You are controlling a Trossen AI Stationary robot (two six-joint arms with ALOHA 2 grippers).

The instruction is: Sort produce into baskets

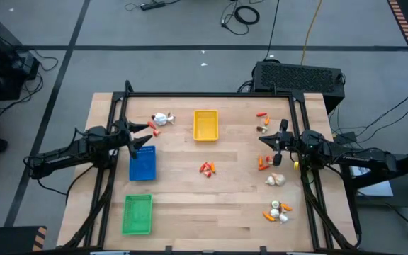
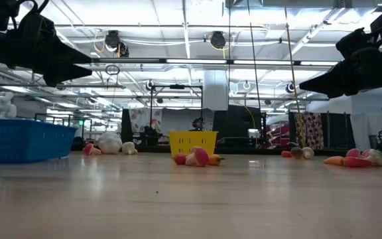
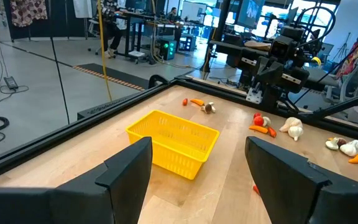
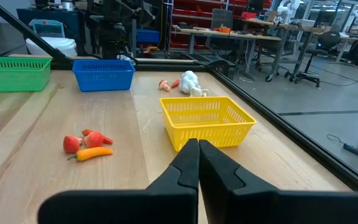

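Wooden table (image 1: 204, 205), three trays on it. Yellow tray (image 1: 205, 125) toward the far middle edge, empty as far as seen. Blue tray (image 1: 142, 162) on the left side; green tray (image 1: 137, 214) nearer the front edge, just beside the blue one.

Produce lies scattered, none visibly inside a tray. A whitish bulb with red pieces (image 1: 162, 120) sits between the left arm and the yellow tray. A small red-and-orange cluster (image 1: 207, 168) lies mid-table. On the right side: orange and brownish pieces (image 1: 263, 122) near the far corner, red-orange pieces (image 1: 263, 162) by the right gripper, a pale bulb (image 1: 275, 180) just in front, and a mixed white-and-orange group (image 1: 278, 212) toward the front

Left gripper (image 1: 139, 138) hovers above the table just beyond the blue tray's far end, fingers (image 3: 129, 168) spread wide, nothing between them; the yellow tray shows ahead through the gap.

Right gripper (image 1: 271, 142) hangs over the right side of the table, near the red-orange pieces, fingers (image 4: 188, 165) pressed together, holding nothing
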